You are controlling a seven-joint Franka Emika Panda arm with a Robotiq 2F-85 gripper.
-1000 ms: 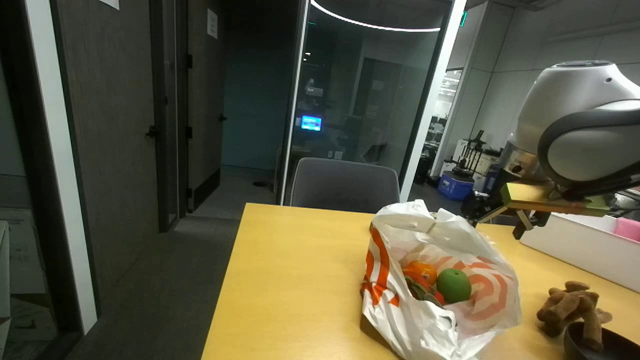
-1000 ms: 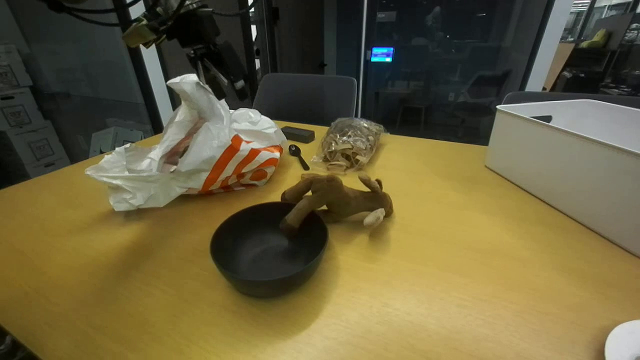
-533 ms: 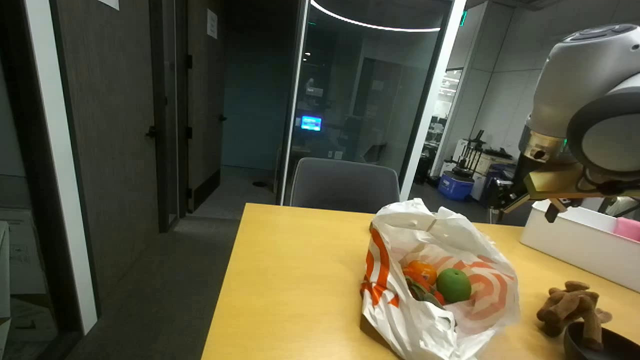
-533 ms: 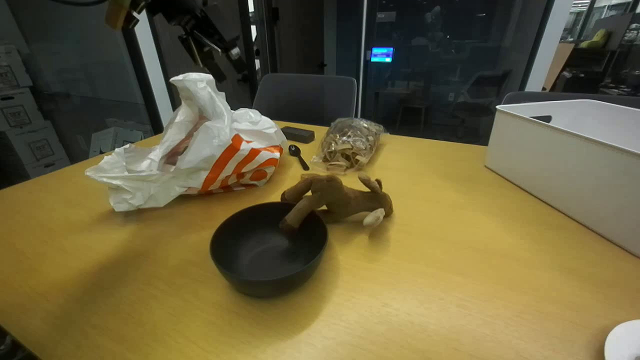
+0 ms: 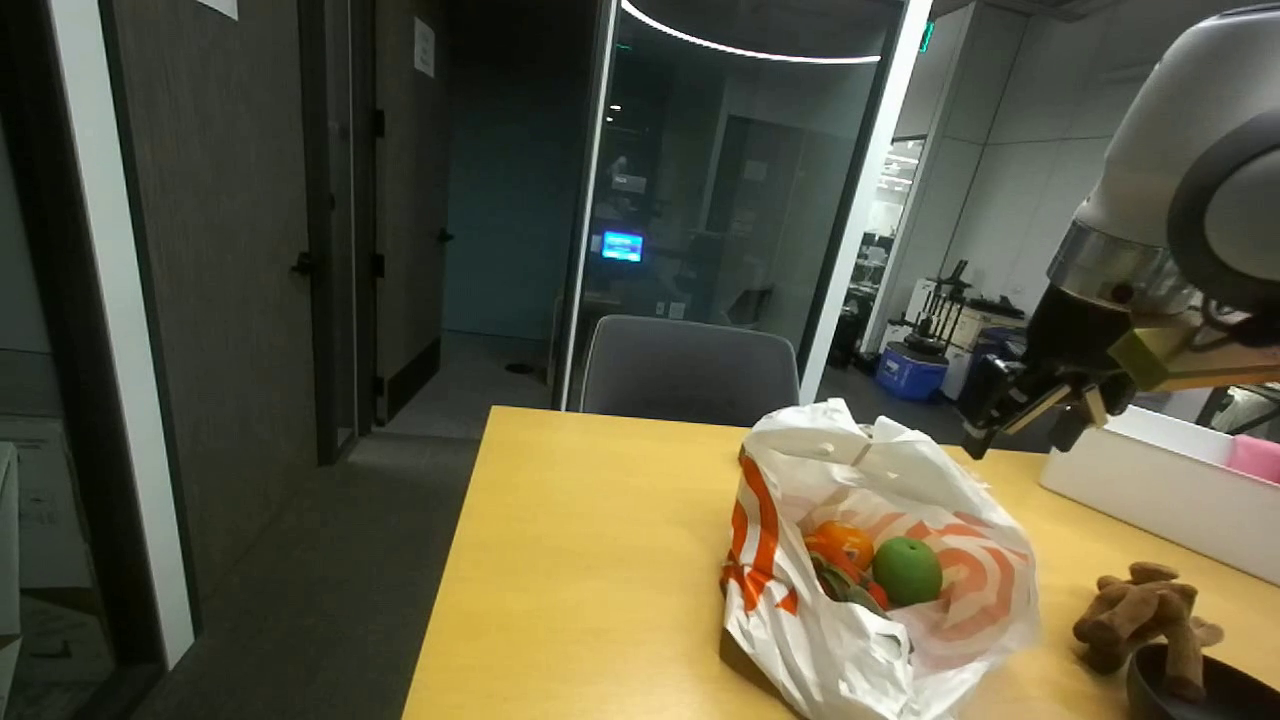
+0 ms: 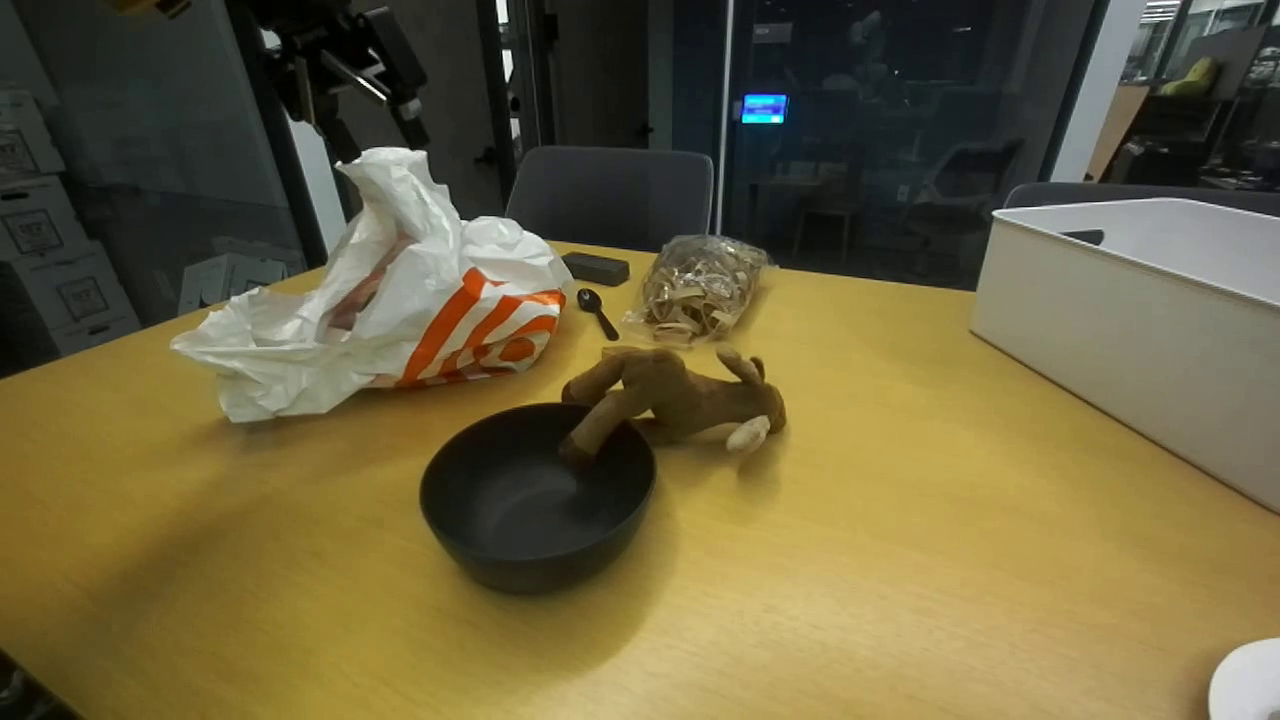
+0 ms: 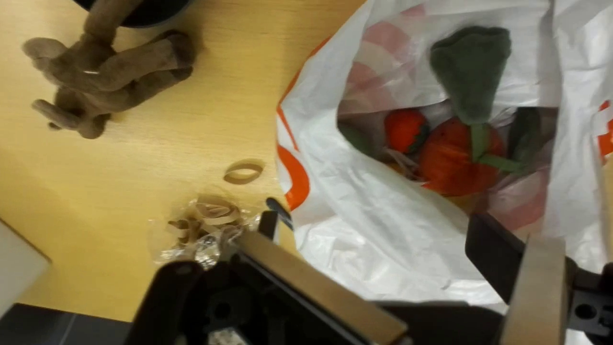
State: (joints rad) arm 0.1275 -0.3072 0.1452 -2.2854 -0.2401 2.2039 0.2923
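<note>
My gripper (image 5: 1020,440) is open and empty above the table, by the top of a white plastic bag (image 5: 780,620). It also shows in an exterior view (image 6: 380,143), behind the raised bag edge (image 6: 390,180). In the wrist view its fingers (image 7: 321,287) stand wide apart with only bag surface seen between them. The bag lies open with orange print. It holds an orange fruit (image 5: 848,545), a round green fruit (image 5: 907,571), a red strawberry-like item (image 7: 404,129) and a dark green leafy item (image 7: 471,72). The gripper appears not to touch the bag.
A brown plush toy (image 6: 690,395) lies with one leg in a black bowl (image 6: 520,510). A clear bag of tan bands (image 6: 700,290), a black spoon (image 6: 597,314) and a dark block (image 6: 597,268) lie behind. A white bin (image 6: 1120,300) stands on the table. A loose band (image 7: 243,171) shows too.
My gripper has risen, then shifted and turned; in an exterior view it is now farther left over the bag, its fingertips looking farther apart. The bag and other objects have not moved.
</note>
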